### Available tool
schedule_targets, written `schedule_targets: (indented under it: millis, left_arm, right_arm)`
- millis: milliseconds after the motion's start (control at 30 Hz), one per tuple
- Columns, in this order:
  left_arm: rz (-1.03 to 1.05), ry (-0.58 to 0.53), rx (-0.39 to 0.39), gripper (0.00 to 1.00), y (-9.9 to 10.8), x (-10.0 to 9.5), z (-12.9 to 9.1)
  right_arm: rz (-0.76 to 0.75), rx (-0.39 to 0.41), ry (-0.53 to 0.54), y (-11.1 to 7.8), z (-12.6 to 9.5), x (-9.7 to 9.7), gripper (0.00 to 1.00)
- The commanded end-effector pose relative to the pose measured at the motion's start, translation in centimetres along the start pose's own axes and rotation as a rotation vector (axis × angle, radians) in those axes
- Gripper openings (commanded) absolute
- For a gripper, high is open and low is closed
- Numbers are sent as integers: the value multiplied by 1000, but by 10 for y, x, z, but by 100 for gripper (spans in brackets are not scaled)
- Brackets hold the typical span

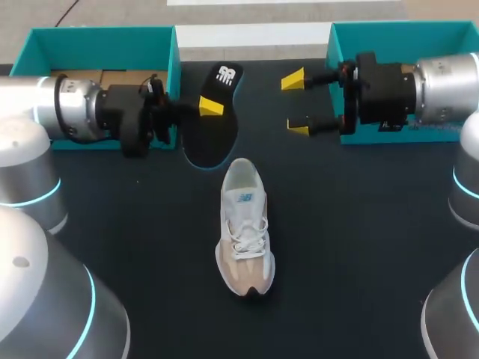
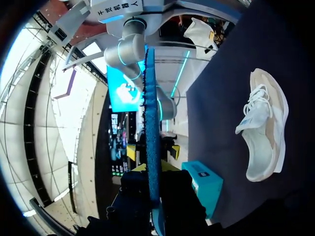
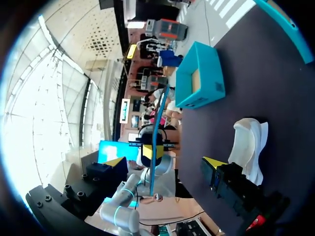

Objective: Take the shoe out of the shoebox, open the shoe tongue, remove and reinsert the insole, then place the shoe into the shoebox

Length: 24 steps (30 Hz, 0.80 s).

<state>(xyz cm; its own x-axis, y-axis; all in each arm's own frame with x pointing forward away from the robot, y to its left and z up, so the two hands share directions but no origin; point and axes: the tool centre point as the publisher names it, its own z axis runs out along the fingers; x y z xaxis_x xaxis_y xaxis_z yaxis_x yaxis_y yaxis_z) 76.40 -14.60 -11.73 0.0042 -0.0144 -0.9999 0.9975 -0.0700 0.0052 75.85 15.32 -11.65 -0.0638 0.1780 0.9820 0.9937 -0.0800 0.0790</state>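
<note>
Black insole (image 1: 215, 138) is hanging pinched in the left gripper (image 1: 209, 110), right gripper (image 1: 296, 103) gaping wide; reinserting it and boxing the shoe (image 1: 245, 224) are waiting.

Head view: even, diffuse overhead light. The dark matte table (image 1: 359, 247) shows no glare, and the white-and-beige lace-up sneaker (image 1: 245, 228) casts only a faint, soft shadow. Wrist views: strong light from beyond the table burns out to white. The thin, blue-edged black insole (image 2: 150, 123) is backlit, and straight lines bow toward the rim.
</note>
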Motion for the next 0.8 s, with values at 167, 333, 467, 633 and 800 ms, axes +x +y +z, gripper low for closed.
schedule_targets:
  millis: [167,333,467,633,800]
  left_arm:
    - [-4,-9,-3,0,-4,1,-1]
    - [-25,-27,-1,0,-6,2,1]
    - [-25,-27,-1,0,-6,2,1]
    - [-25,-27,-1,0,-6,2,1]
    - [-306,30,8,0,-11,-9,2]
  right_arm:
    - [16,-1,7,-17,-29,-6,100]
    - [12,34,16,-17,-31,-7,100]
    - [12,34,16,-17,-31,-7,100]
    - [12,34,16,-17,-31,-7,100]
    - [12,34,16,-17,-31,-7,100]
